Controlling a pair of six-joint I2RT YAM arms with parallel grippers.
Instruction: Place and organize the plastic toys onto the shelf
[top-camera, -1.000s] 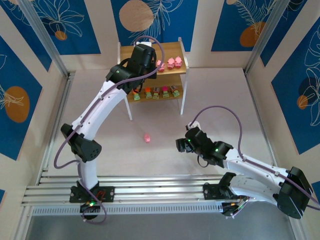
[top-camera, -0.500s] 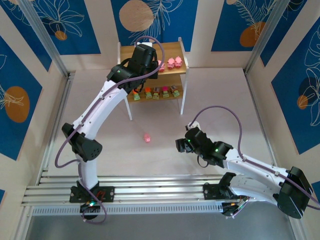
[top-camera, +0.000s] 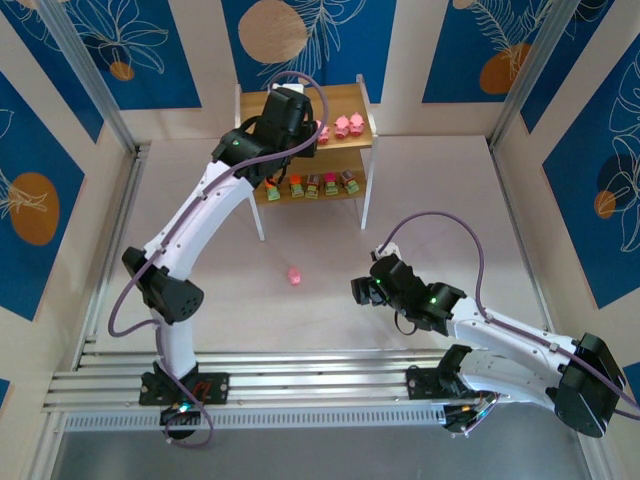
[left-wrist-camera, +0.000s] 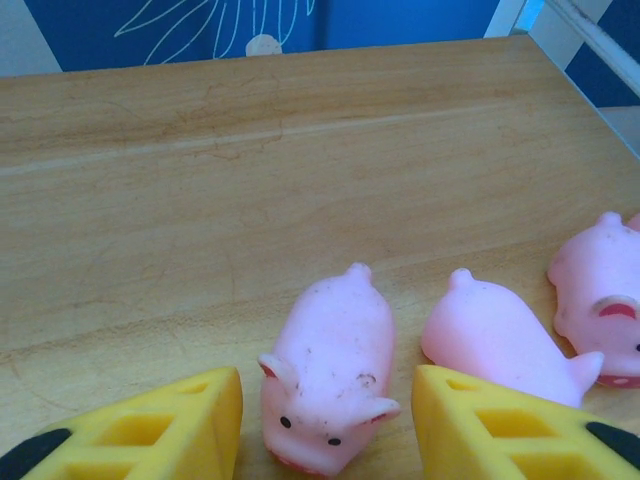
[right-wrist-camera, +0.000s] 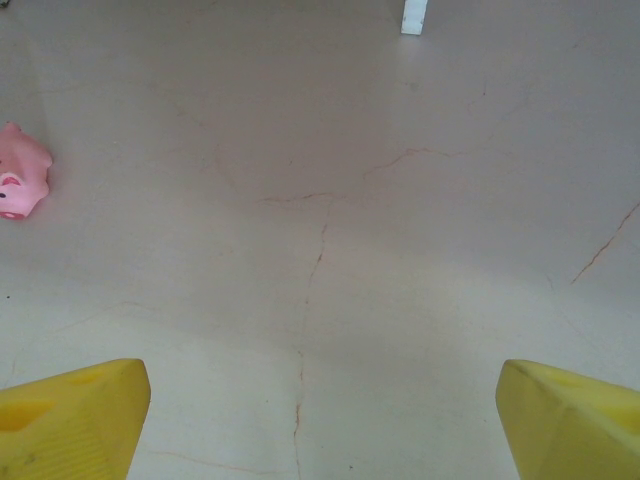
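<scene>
On the pale table (top-camera: 450, 200), one pink pig (top-camera: 294, 275) lies loose at ten o'clock from my wide-open right gripper (right-wrist-camera: 320, 400). Atop the shelf (top-camera: 358, 98), my left gripper (left-wrist-camera: 325, 400) straddles another pig (left-wrist-camera: 330, 360), unclenched. The toys look light and squashy; I'd pinch the flanks.

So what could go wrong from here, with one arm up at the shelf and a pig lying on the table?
1. The left jaws straddle a pink pig on the top shelf board, with a second pig right beside one jaw. Pulling away crookedly might nudge either one out of line.
2. The stray pig lies on the table, well left of the open right jaws, so a grab might miss unless they line up first.
</scene>
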